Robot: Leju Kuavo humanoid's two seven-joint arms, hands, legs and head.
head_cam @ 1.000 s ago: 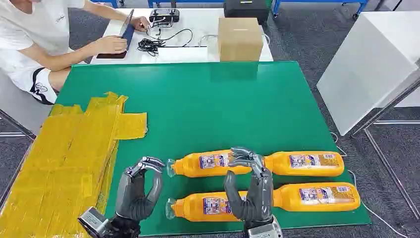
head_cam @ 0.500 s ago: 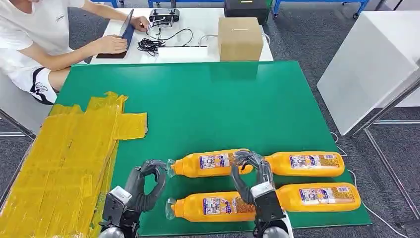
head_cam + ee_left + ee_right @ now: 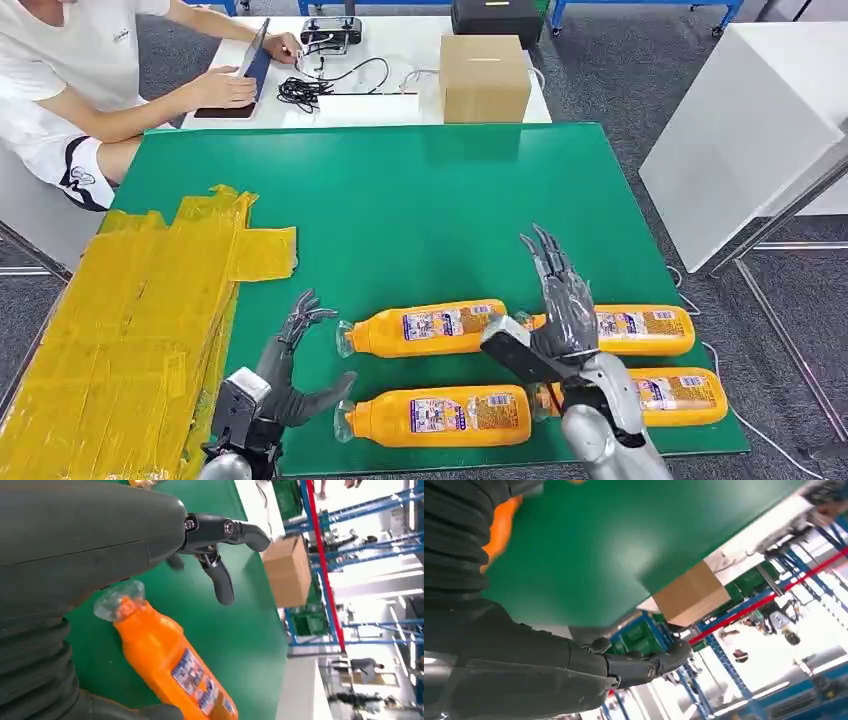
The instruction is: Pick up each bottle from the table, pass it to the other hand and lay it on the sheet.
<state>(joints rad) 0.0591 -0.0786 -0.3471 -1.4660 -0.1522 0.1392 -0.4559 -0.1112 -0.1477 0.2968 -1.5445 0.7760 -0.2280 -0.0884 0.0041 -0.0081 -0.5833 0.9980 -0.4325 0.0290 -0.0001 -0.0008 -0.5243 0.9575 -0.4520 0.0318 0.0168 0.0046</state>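
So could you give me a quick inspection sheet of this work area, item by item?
Surface: green table, its top flat.
Job's things: four orange bottles lie on their sides in two rows near the front edge; yellow sheet covers the table's left side and carries no bottle.
Clutter: cardboard box on the white desk behind.
Hands: left hand is open beside the front bottle's cap; right hand is open and raised above the bottles, fingers spread.
Cables: black cables coiled on the white desk.
Surroundings: a person sits at the desk; white panel at right; grey floor.
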